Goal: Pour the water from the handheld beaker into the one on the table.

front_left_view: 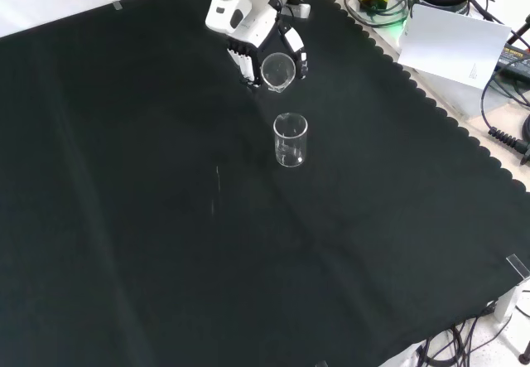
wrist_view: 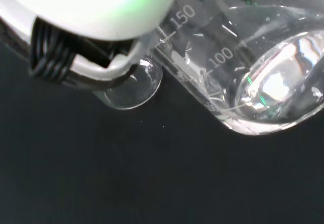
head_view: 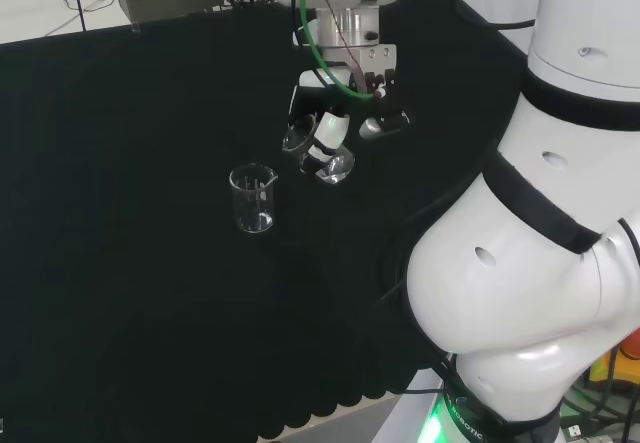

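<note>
The hand curls round a tilted beaker, its mouth seemingly aimed at the upright empty beaker standing left on the tabletop, ready for pouring.

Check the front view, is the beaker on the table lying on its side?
No. The beaker on the table stands upright on the black cloth, open mouth up, just below the tilted beaker in the robot hand.
</note>
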